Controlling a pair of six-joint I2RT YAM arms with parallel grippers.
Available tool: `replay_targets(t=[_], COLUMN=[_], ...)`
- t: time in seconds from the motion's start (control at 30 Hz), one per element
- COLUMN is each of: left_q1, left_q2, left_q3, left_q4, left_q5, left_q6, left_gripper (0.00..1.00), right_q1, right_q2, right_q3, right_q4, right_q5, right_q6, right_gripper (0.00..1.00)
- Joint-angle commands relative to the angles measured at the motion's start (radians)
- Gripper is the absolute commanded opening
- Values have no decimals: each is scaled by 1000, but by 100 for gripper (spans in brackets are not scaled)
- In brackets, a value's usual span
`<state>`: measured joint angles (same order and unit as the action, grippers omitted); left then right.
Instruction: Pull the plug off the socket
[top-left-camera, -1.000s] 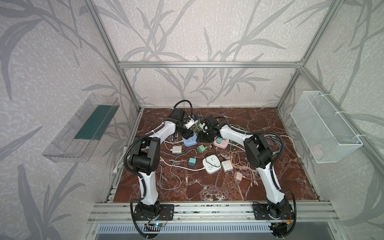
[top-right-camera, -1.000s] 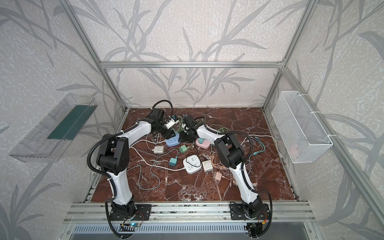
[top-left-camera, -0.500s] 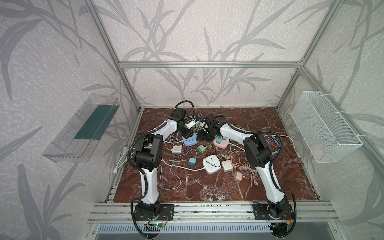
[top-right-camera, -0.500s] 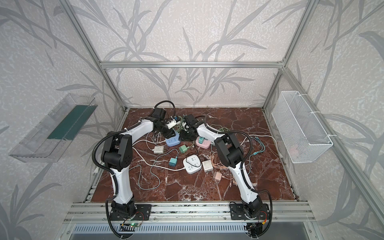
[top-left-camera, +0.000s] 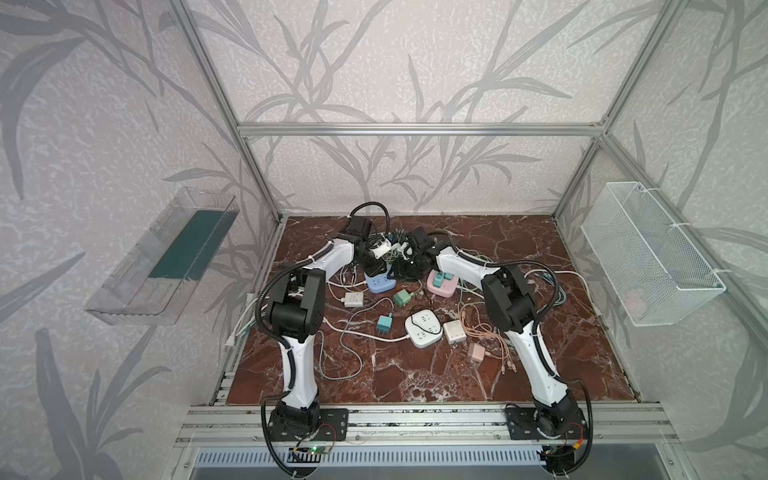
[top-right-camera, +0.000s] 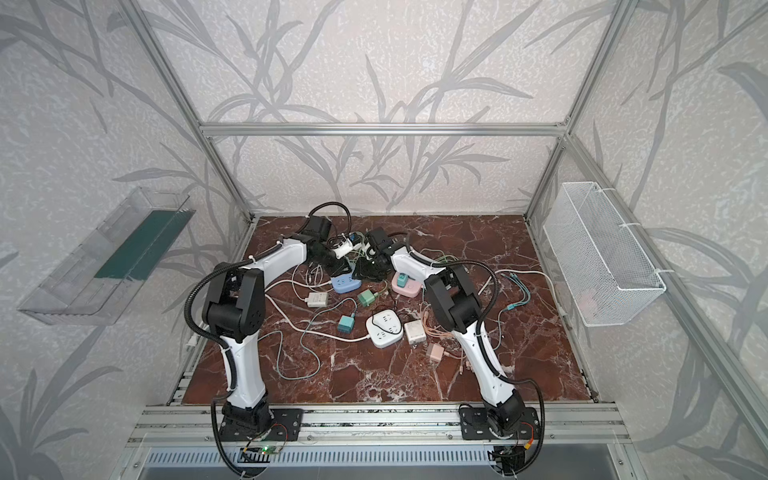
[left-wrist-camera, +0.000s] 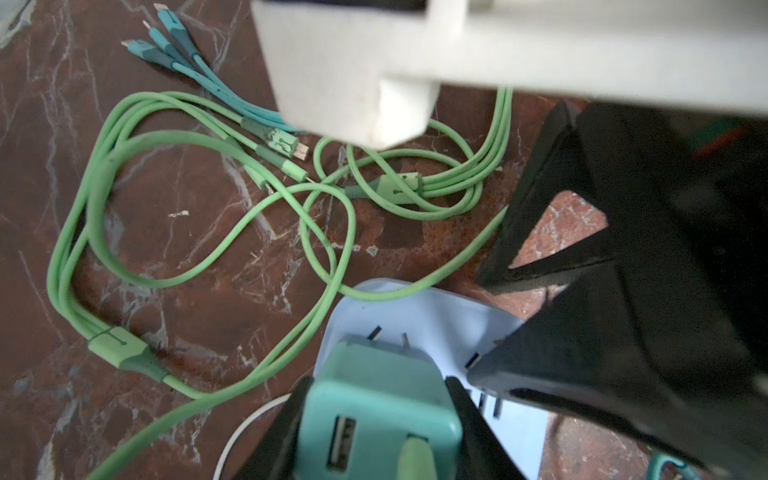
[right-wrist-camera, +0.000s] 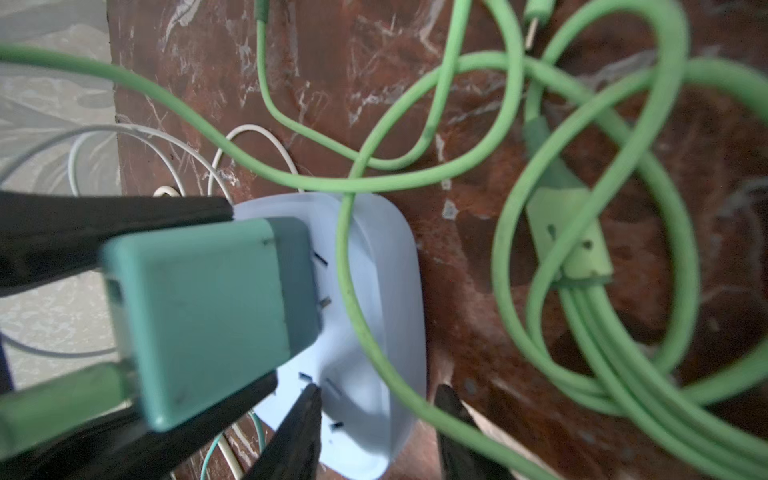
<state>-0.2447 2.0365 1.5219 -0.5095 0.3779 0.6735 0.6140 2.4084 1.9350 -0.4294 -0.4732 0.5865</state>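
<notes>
A teal plug (left-wrist-camera: 382, 399) (right-wrist-camera: 208, 307) sits in a light blue socket (left-wrist-camera: 436, 320) (right-wrist-camera: 374, 291) (top-left-camera: 380, 284) (top-right-camera: 345, 284) at the back middle of the table. A little of its metal prongs shows above the socket face. My left gripper (left-wrist-camera: 379, 380) (top-left-camera: 368, 259) (top-right-camera: 334, 264) is shut on the plug, one black finger on each side. A green cable (right-wrist-camera: 345, 266) runs from the plug across the socket. My right gripper (right-wrist-camera: 376, 399) (top-left-camera: 405, 270) (top-right-camera: 368, 270) straddles the socket's end, one fingertip on its top face and the other against its side.
Green and teal cables (left-wrist-camera: 199, 199) coil on the marble behind the socket. In front lie a pink socket (top-left-camera: 442, 284), a white socket (top-left-camera: 424, 330), several loose chargers (top-left-camera: 401, 297) and cords. A wire basket (top-left-camera: 648, 257) hangs at the right wall, a clear tray (top-left-camera: 166, 257) at the left.
My left gripper's jaws have closed in onto the teal plug, and the left arm's elbow has shifted slightly. The right arm has shifted slightly to the left at the socket.
</notes>
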Motion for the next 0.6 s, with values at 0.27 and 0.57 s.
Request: replay_targets(t=[0.27,0.57], left_q1=[-10,-13], left_q2=[-44,-79], left_q3=[-9,-19], left_q4=[-20,3], left_q5=[64,114], left_q6=[7,-15], left_gripper=[31,28], right_q1=[-1,10], right_q2=[32,25], right_q3=[20,-19], right_q4=[-4,-38], right_q5=[-13,0], right_q6=[30,17], right_gripper=[45,40])
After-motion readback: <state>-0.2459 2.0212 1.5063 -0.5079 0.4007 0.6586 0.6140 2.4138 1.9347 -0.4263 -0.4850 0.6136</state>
